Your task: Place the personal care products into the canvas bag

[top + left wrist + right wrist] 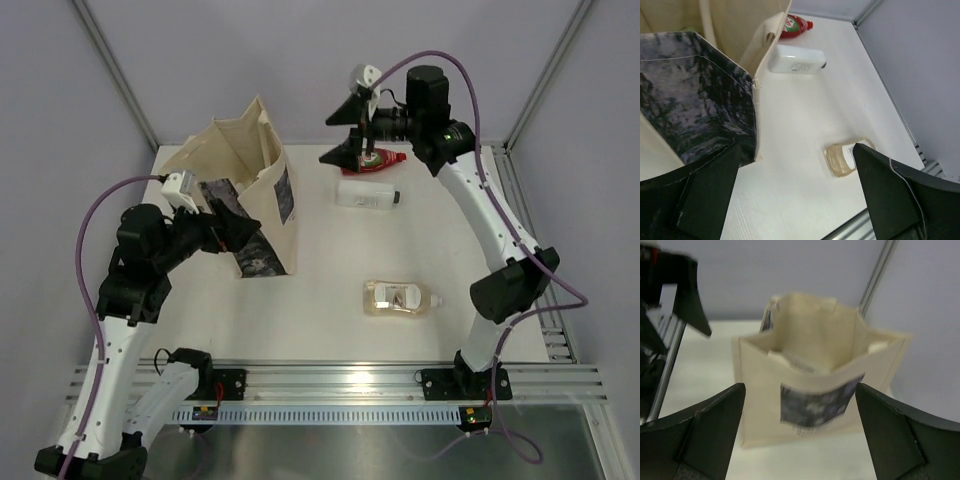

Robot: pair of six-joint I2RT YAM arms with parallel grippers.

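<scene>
We log the left claw (795, 145) released, spread wide, with the dark printed edge of the canvas bag (248, 165) just beside one finger. The right claw (345, 135) is released too and holds nothing. The red bottle (380, 160) lies well below it, the white bottle (368, 194) is near the red one, and the amber bottle (400, 298) is well apart on the counter (330, 260).

A flat white tabletop (330, 340) is enclosed by pale lilac-grey wall panels (300, 50). Slim silver aluminium posts (112, 70) are set at its far left and far right corners. A silver extruded-aluminium rail (340, 380) is fixed along the near edge, bordered outside by a white slotted strip (330, 413) and a brushed metal sheet (350, 455).
</scene>
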